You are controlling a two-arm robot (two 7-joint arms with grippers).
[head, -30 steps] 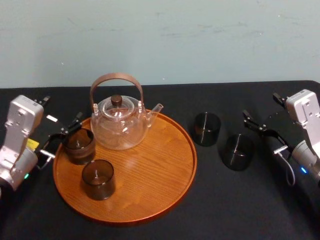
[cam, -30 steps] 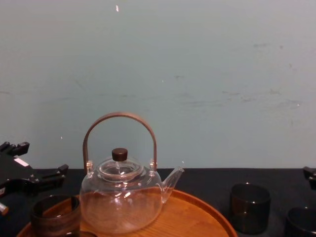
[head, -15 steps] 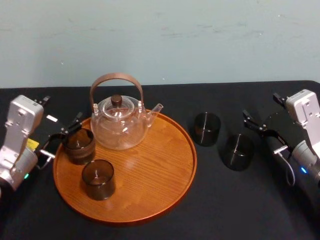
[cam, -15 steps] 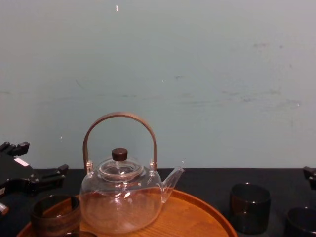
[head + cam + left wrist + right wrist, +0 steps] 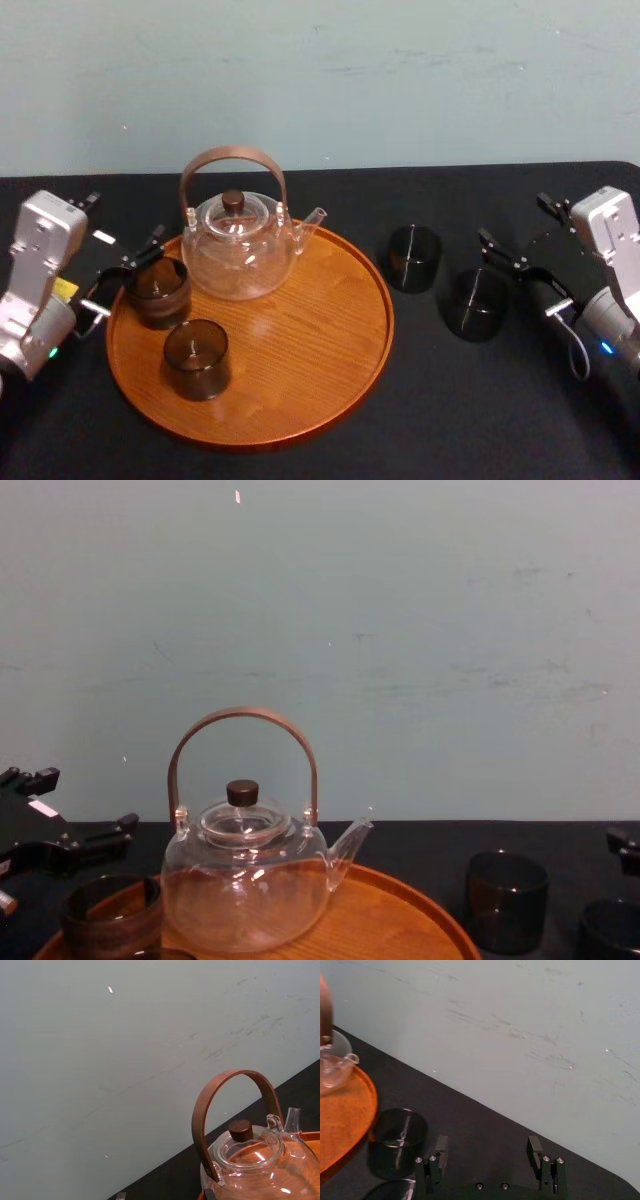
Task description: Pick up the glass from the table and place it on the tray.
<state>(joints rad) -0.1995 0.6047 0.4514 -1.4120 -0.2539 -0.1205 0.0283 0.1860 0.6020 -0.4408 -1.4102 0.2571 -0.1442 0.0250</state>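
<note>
Right of the wooden tray, on the black table, stand the near glass by its rim and the far glass beyond. Just past the far glass sits the right gripper, fingers spread, empty. The left gripper, likewise spread and empty, is at the tray's left rim.

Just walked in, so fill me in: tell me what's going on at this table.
Two glasses are on the tray beside the teapot; two more stand on the table to its right. The left gripper sits open at the tray's rear glass. The right gripper is open next to the nearer table glass, not yet holding it.
</note>
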